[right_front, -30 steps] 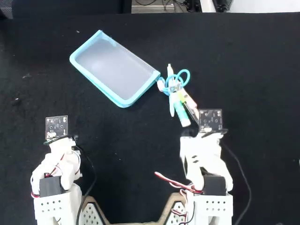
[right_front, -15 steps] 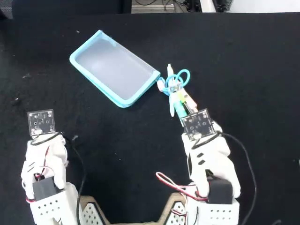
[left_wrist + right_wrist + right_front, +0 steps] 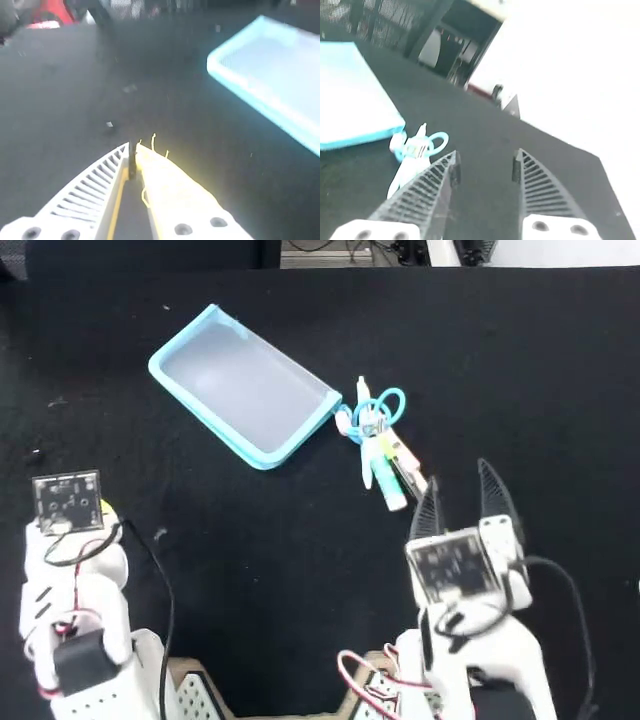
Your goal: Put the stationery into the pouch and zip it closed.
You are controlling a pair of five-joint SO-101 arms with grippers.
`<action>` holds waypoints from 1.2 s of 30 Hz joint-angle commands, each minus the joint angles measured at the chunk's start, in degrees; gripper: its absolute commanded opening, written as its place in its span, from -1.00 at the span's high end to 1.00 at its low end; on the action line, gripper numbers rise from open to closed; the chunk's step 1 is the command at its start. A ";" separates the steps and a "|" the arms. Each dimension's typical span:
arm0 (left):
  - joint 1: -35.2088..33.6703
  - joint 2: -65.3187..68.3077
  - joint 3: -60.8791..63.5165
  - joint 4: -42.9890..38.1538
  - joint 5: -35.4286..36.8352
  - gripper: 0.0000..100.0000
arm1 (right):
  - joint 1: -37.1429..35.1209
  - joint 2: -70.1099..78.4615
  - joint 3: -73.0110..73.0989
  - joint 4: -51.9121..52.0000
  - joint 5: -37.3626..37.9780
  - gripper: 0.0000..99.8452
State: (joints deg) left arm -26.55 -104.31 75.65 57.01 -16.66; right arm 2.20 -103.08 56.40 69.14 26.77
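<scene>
1. Stationery (image 3: 378,445), a small bundle of blue-looped scissors, a white pen-like stick and a yellow marker, is lying just beside one short end of the light-blue, frosted, rectangular pouch (image 3: 240,385). Whether it is touching that end I cannot tell.
2. Both are resting on the black cloth table (image 3: 550,370). The pouch is lying flat and askew, and none of the bundle is sitting inside it yet. How far its zip is standing open is not clear.
3. Beyond the bundle from the pouch, the right gripper (image 3: 458,478) is hanging near the stationery but apart from it. Its jaws are partly open and carrying nothing.
4. In the right wrist view the bundle (image 3: 415,152) is sitting off to one finger's side, not in the gap of the right gripper (image 3: 485,155).
5. Well apart from the pouch's long side (image 3: 270,85), the left gripper (image 3: 132,147) is moving with its jaws pressed together, empty.
6. By my reading, the step in hand is the first grasp of the bundle:
   - Centring the gap over the bundle before descending looks wise.
   - Closing across the pens' narrow width should grip better than closing along them.
   - Taking the pieces together risks one slipping, so a low, square grip matters.
   - Pushing the bundle against the pouch could shove the light pouch away.
</scene>
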 commanded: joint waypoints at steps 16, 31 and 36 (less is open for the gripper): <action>-0.48 -0.09 -20.35 8.79 11.96 0.58 | -0.44 17.10 -31.08 12.13 -3.60 0.70; 0.04 25.58 -22.64 8.26 12.04 0.62 | -0.53 42.77 -38.64 18.64 -7.91 0.71; 0.04 40.79 -24.84 8.18 13.80 0.63 | -3.25 49.19 -37.85 17.05 -7.91 0.70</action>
State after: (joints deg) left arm -26.55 -73.98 55.34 65.63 -5.14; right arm 1.49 -59.38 20.18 87.69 18.86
